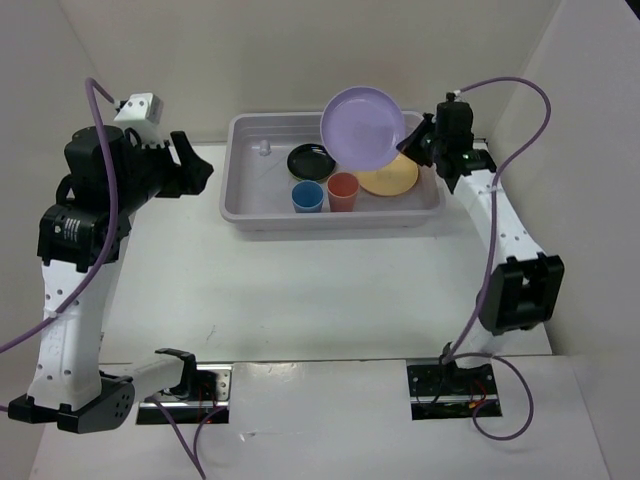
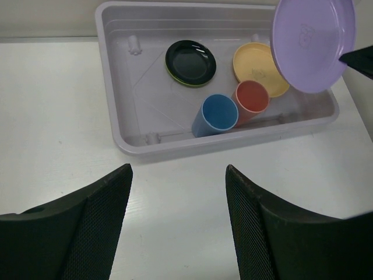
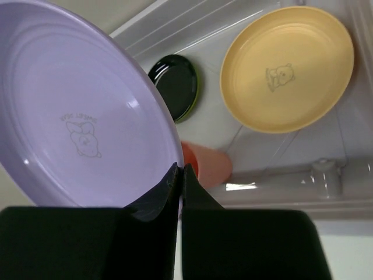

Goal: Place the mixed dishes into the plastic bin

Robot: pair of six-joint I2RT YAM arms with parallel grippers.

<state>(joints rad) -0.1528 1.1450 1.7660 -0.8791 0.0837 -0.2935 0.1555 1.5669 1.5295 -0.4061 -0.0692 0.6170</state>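
Note:
My right gripper point(image 1: 412, 142) is shut on the rim of the large lavender plate point(image 1: 362, 127) and holds it tilted in the air above the right part of the plastic bin point(image 1: 240, 205); the plate also shows in the right wrist view point(image 3: 81, 111) and the left wrist view point(image 2: 312, 41). In the bin lie the yellow-orange plate point(image 1: 395, 180), the small black plate point(image 1: 309, 160) on a lime-green rim point(image 2: 169, 73), the blue cup point(image 1: 307, 196) and the coral-red cup point(image 1: 342, 190). My left gripper point(image 2: 178, 192) is open and empty over the table, left of the bin.
White walls close in the table at the back and on both sides. The right arm point(image 1: 500, 230) reaches up along the right wall. The bin's near wall point(image 2: 233, 140) faces my left gripper.

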